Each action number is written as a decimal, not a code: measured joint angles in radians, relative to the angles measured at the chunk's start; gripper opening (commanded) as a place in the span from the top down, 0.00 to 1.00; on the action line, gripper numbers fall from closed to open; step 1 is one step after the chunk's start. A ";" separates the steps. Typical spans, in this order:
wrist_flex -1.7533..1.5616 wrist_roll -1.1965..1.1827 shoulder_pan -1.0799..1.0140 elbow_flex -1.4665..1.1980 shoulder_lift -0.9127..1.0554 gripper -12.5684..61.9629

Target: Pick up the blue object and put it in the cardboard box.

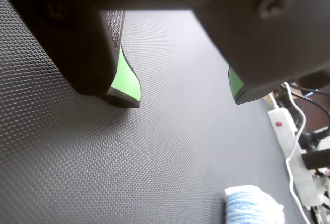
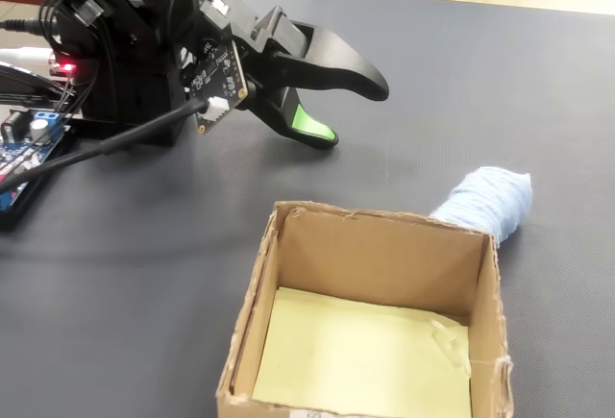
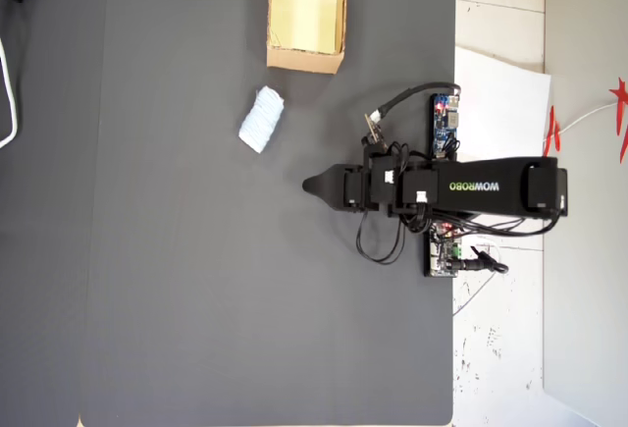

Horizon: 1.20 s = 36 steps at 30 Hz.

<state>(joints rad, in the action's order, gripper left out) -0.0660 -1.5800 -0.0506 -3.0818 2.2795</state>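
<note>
The blue object (image 1: 255,206) is a small pale blue ribbed bundle lying on the dark mat. It sits just beyond the cardboard box's far right corner in the fixed view (image 2: 485,202) and below-left of the box in the overhead view (image 3: 262,120). The cardboard box (image 2: 375,221) is brown with a yellowish floor and holds nothing; it stands at the mat's top edge (image 3: 307,57). My gripper (image 1: 184,98) is open, its green-padded jaws wide apart over bare mat. It hovers low and well short of the bundle (image 2: 351,110), pointing left in the overhead view (image 3: 309,186).
The arm's base and circuit boards (image 3: 446,123) sit at the mat's right edge, with loose cables (image 2: 106,139). A white power strip (image 1: 289,141) and cords lie off the mat. White paper (image 3: 500,103) lies beside the base.
</note>
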 measured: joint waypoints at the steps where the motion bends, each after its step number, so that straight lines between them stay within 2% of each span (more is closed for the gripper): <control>1: 0.000 0.000 0.000 0.000 0.000 0.38; 26: 0.002 0.002 0.012 0.002 0.000 0.37; 36: -0.061 0.137 -0.025 0.000 0.000 0.38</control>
<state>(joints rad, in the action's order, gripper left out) -0.1273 -1.4435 -0.0752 -3.0818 2.2795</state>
